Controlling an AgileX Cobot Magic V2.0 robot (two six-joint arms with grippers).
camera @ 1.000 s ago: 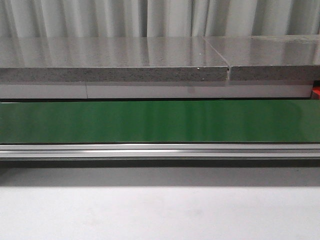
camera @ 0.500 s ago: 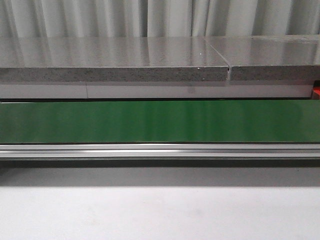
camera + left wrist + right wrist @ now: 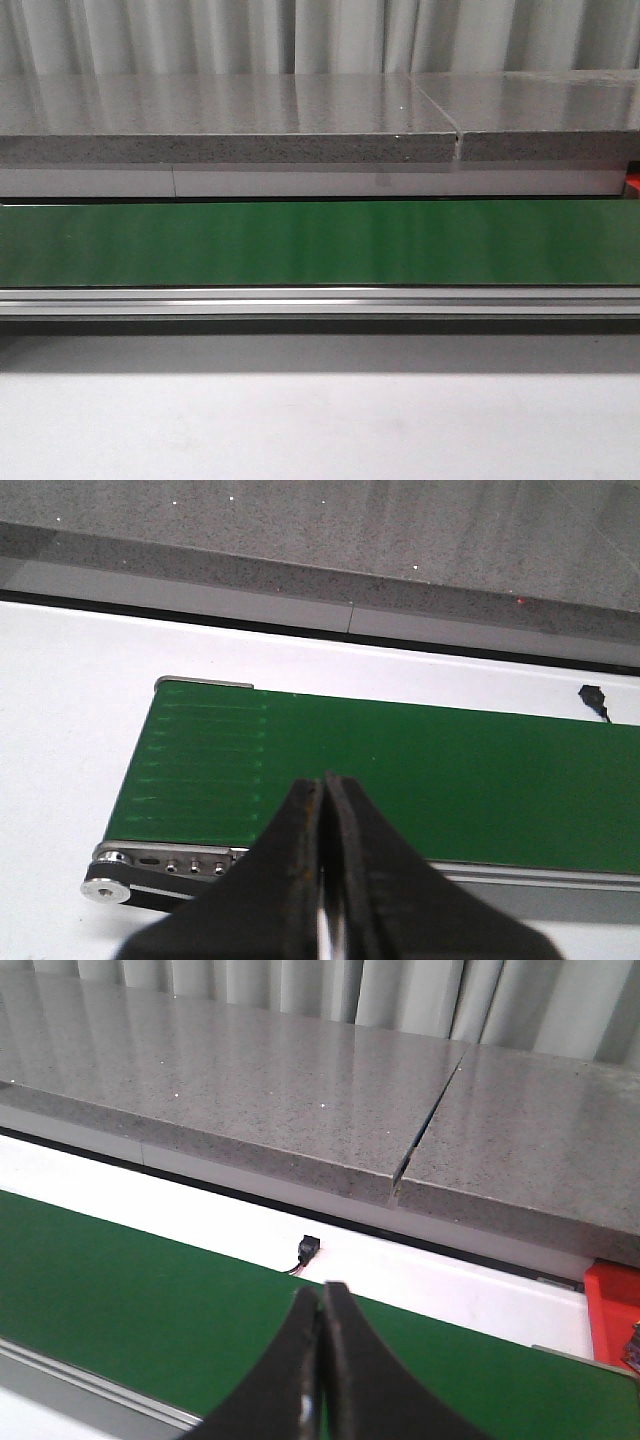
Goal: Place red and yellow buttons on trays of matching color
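The left gripper (image 3: 323,810) hangs over the left end of the green belt (image 3: 320,243), and its two dark fingers (image 3: 290,880) are pressed together with nothing between them. Under it the belt ends at a small silver roller (image 3: 105,887) on the white table (image 3: 320,430). In the front view the belt runs flat from one side to the other, with a shiny metal rail (image 3: 320,300) along its near edge. Behind the belt sits a long gray stone counter (image 3: 220,125), and gray curtains (image 3: 320,35) hang behind that. The counter has a thin crack (image 3: 425,1130) where two slabs meet, toward the right. The right gripper (image 3: 323,1310) hangs over the right part of the belt, and its fingers are together too, holding nothing. A little black plug (image 3: 308,1250) lies on the white strip between belt and counter. A red tray (image 3: 613,1310) peeks in at the far right end of the belt. No buttons show in any view, and the yellow tray does not show either.
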